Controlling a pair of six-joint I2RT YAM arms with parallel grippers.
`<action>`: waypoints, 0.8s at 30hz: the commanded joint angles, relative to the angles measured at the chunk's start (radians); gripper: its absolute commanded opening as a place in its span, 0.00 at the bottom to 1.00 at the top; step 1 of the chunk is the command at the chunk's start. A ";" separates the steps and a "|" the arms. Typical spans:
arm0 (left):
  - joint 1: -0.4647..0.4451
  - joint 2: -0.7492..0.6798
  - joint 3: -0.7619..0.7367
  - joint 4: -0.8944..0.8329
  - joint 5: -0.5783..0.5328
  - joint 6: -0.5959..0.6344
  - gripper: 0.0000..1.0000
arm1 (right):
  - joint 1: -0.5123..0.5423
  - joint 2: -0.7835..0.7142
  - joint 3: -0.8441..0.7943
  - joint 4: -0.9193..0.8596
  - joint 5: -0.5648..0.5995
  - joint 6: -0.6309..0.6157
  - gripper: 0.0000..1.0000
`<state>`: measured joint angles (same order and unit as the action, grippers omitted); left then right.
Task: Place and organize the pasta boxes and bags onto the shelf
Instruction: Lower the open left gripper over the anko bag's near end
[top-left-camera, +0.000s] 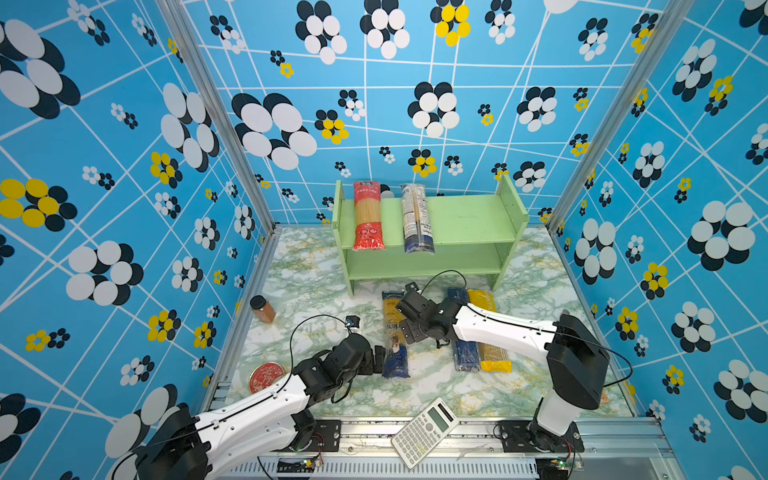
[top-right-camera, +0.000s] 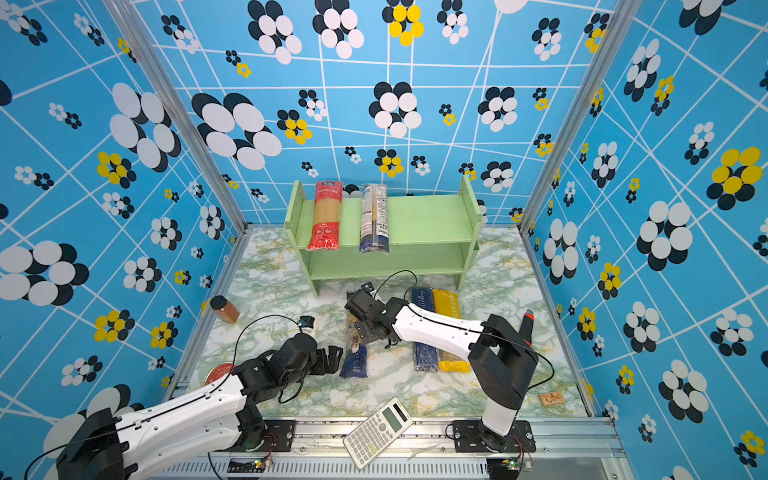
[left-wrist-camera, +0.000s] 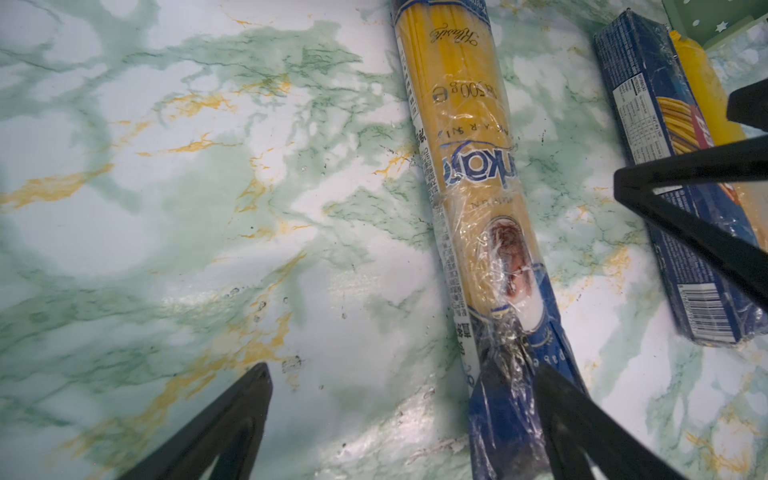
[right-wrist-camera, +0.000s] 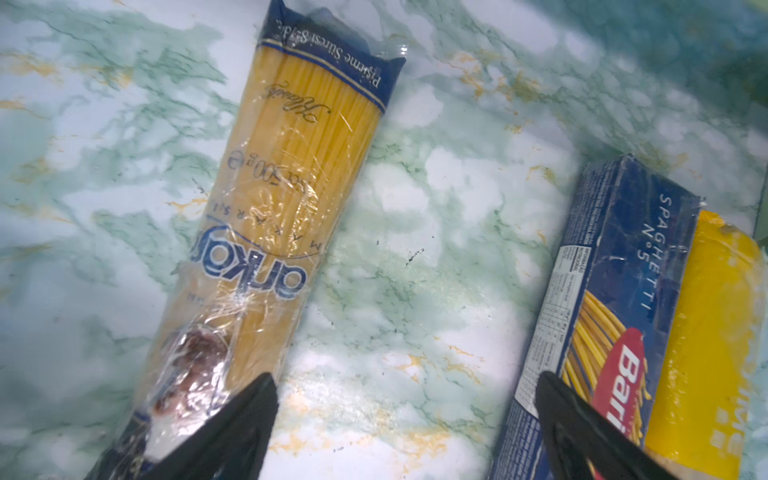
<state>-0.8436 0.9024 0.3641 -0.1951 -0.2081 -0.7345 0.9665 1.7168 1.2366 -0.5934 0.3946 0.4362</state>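
Note:
The light-green shelf (top-left-camera: 461, 216) stands at the back; a red-ended clear bag (top-left-camera: 368, 216) and a clear/navy bag (top-left-camera: 417, 218) lie across its top tier. On the table lie a yellow-navy bag (top-left-camera: 395, 332) (left-wrist-camera: 469, 174) (right-wrist-camera: 291, 166), a dark blue Barilla box (top-left-camera: 464, 353) (right-wrist-camera: 615, 266) and, against it, a yellow bag (top-left-camera: 493, 353) (right-wrist-camera: 715, 332). My left gripper (top-left-camera: 378, 358) (left-wrist-camera: 401, 374) is open at the yellow-navy bag's near navy end, which lies just inside one finger. My right gripper (top-left-camera: 426, 338) (right-wrist-camera: 405, 386) hangs open over bare table between that bag and the box.
A brown jar (top-left-camera: 262, 309) stands at the table's left edge and a red round disc (top-left-camera: 266, 376) lies near the front left. A white calculator (top-left-camera: 424, 432) rests on the front rail. A small orange box (top-right-camera: 551, 400) sits front right. Patterned walls close three sides.

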 joint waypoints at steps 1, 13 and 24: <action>-0.017 0.023 0.042 -0.003 0.019 -0.017 0.99 | -0.019 -0.055 -0.032 -0.019 -0.036 -0.020 0.99; -0.061 0.173 0.128 0.063 0.072 -0.022 0.99 | -0.074 -0.209 -0.133 0.001 -0.068 -0.023 0.99; -0.117 0.314 0.219 0.036 0.069 -0.071 0.99 | -0.119 -0.294 -0.205 0.013 -0.072 -0.029 0.99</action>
<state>-0.9440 1.1900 0.5491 -0.1436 -0.1345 -0.7792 0.8555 1.4548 1.0508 -0.5869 0.3302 0.4229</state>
